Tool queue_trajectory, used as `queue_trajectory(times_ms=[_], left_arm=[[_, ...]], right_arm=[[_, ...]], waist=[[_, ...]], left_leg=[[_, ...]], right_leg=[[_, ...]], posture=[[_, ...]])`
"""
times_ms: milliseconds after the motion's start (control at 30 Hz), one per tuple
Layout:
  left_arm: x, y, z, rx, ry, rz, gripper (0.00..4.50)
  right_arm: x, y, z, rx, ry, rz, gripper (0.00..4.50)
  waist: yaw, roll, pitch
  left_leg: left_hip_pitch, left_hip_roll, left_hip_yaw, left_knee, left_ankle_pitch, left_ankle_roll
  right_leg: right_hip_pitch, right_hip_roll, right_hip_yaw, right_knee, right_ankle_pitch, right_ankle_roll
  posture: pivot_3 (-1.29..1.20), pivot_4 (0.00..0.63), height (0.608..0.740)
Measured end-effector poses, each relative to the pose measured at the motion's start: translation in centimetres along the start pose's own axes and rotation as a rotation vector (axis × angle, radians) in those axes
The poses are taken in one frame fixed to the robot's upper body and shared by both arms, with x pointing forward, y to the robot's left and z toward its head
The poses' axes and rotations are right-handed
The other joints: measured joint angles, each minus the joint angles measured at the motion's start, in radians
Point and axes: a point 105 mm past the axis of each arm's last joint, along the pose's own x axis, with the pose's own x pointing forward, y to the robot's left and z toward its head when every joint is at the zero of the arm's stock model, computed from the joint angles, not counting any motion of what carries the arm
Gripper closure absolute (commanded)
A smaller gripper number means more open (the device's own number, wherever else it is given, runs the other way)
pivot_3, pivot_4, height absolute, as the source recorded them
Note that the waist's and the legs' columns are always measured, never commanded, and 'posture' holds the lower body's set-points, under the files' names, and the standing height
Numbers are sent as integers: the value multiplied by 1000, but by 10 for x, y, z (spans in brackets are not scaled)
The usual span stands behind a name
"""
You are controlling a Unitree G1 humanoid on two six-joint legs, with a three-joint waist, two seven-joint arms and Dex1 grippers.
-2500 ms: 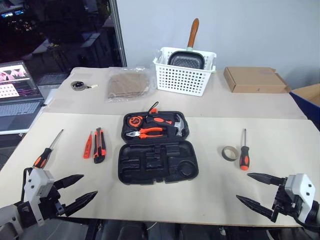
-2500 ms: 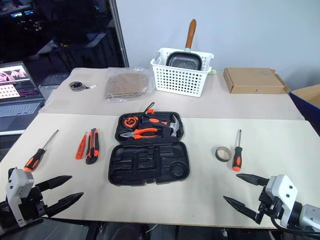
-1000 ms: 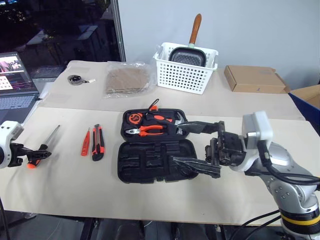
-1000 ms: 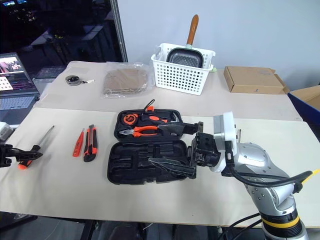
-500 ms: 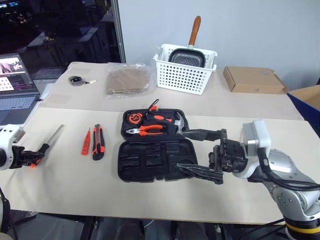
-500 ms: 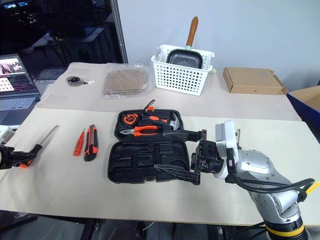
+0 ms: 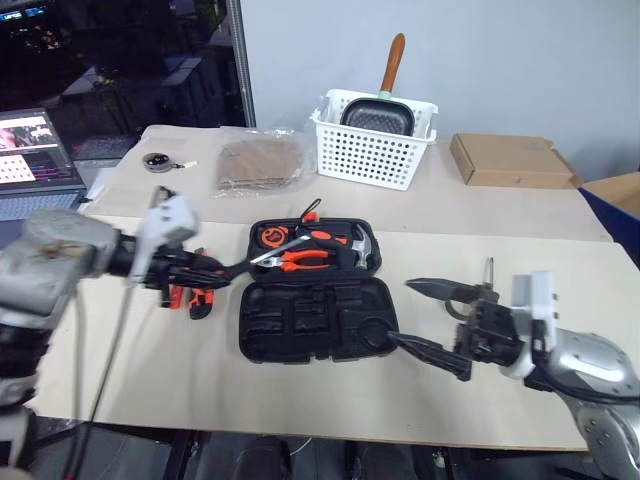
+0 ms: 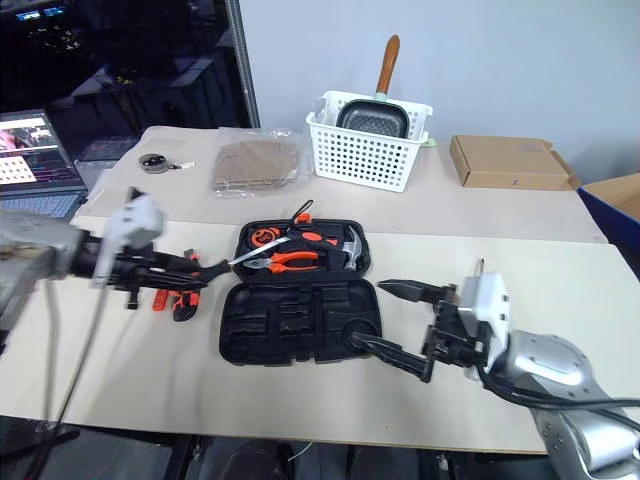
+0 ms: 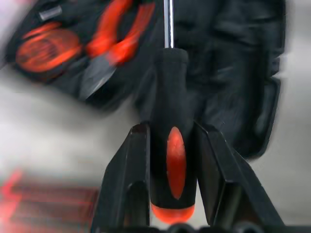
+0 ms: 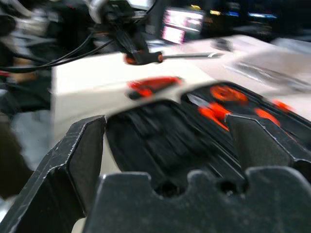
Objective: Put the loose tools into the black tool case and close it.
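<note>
Two claws are up over the bench (image 7: 120, 360). My left claw (image 7: 205, 272) is clamped on a screwdriver (image 9: 171, 141) by its orange-and-black handle, the shaft reaching over the far-left corner of the black tool case (image 7: 315, 318), which lies open with pliers (image 7: 300, 260) in its far half. My right claw (image 7: 432, 320) hangs spread wide and empty just right of the case. The box cutter (image 8: 178, 303) and red cutter (image 8: 158, 301) lie partly hidden behind my left claw.
</note>
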Motion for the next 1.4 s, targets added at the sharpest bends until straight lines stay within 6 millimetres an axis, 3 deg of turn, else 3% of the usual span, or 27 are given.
queue_trajectory(times_ms=[100,300,800,1133,1200,1233,1333,1400], left_arm=[[30,-3,11,104,80,-75,3697],[61,2,5,122,214,-114,3697],[56,10,-17,45,322,-90,3697],[67,14,-19,1,316,-86,3697],[67,14,-19,15,317,-86,2695],[67,16,-20,27,323,-78,2597],[66,20,-21,44,321,-54,1541],[58,22,-14,37,279,-27,1541]], right_arm=[[-17,-10,-3,-36,42,-56,0],[-27,-12,-4,-76,63,-80,0],[-31,-9,-5,-78,72,-92,0],[-30,-10,-3,-85,67,-92,0],[-30,-10,-3,-88,65,-95,0],[-29,-11,-2,-91,63,-97,0],[-29,-12,-1,-93,59,-104,0],[-28,-11,1,-98,57,-100,0]], waist=[[-10,0,0],[-23,0,0],[-16,0,0],[-14,0,0],[-13,0,0],[-14,0,0],[-12,0,0],[-12,0,0]], left_leg=[[1,-1,0,0,0,1],[0,-1,-2,0,-1,2],[-1,-2,-3,0,-1,3],[0,-2,-3,0,-1,3],[0,-2,-3,0,-1,3],[0,-2,-3,0,-1,3],[-1,-2,-3,0,-1,3],[-1,-2,-3,0,-1,3]], right_leg=[[-1,1,5,1,0,0],[-1,1,6,1,-1,2],[-1,-1,7,1,-2,4],[0,-1,7,2,-5,9],[0,-1,7,2,-5,9],[0,-1,7,2,-5,9],[-1,-1,7,2,-5,9],[-1,-1,7,2,-5,9]], posture=[[0,150,740],[0,150,740],[0,150,740],[0,150,740],[0,150,740],[0,150,740],[0,150,740],[0,150,740]])
